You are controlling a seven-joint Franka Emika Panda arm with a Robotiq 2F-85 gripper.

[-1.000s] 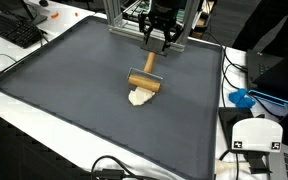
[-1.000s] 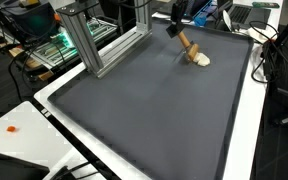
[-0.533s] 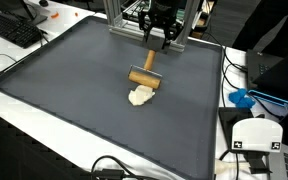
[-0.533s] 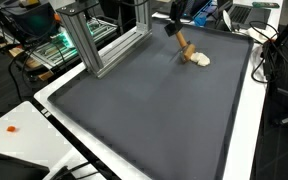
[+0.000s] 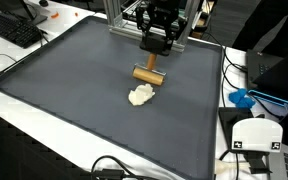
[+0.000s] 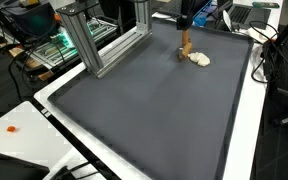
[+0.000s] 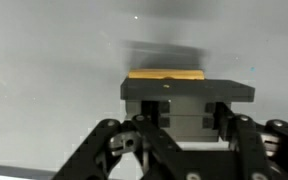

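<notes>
Black two-finger gripper [image 5: 155, 47] clamped partly open on the thin handle of a pale wooden roller [image 5: 148, 73].
Its jaws were partly open on that handle. The roller's short cylindrical head hung below them, just beyond the cream lump of dough [image 5: 141, 95], on the dough's side toward the aluminium frame [image 6: 92, 45], and a narrow gap showed between head and dough in an exterior view. The dough lay on a dark grey rubber mat [image 5: 64, 80], nearer the mat's open end than its frame end. In the wrist view the roller showed only as a tan strip above the partly open finger pads. A black keyboard [image 5: 14, 30] lay well away from the dough, off the mat.
</notes>
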